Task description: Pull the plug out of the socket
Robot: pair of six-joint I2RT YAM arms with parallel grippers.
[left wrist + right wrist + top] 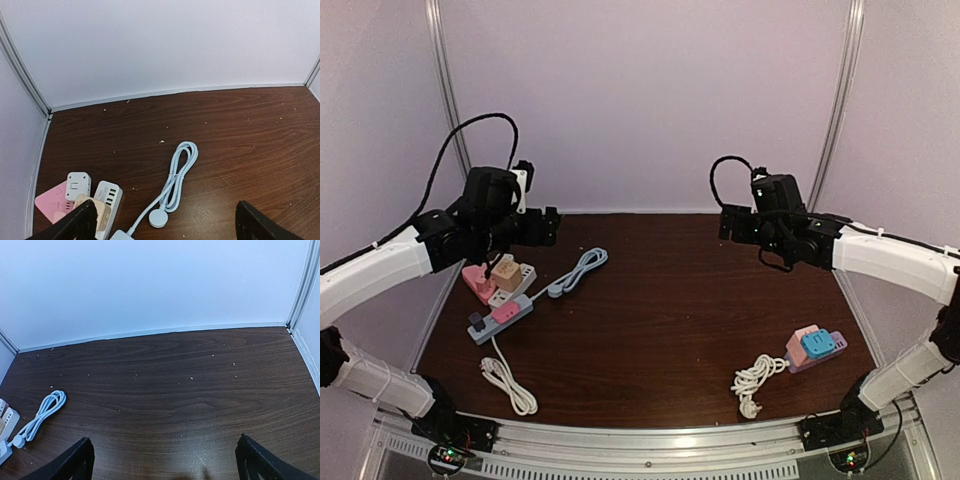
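Left arm (380,270), right arm (890,255): white rounded link shells, black joints, black wrist housings. Black cable (455,150) looped over each wrist. Black bases (450,432), small red-green lights. Left gripper (165,205), right gripper (164,439): matte black angular fingers.

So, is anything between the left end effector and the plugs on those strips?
Nothing visible. The left end effector hangs open; the beige plug on the white strip sits uncovered below, to its left. The blue cable lies off to the side.
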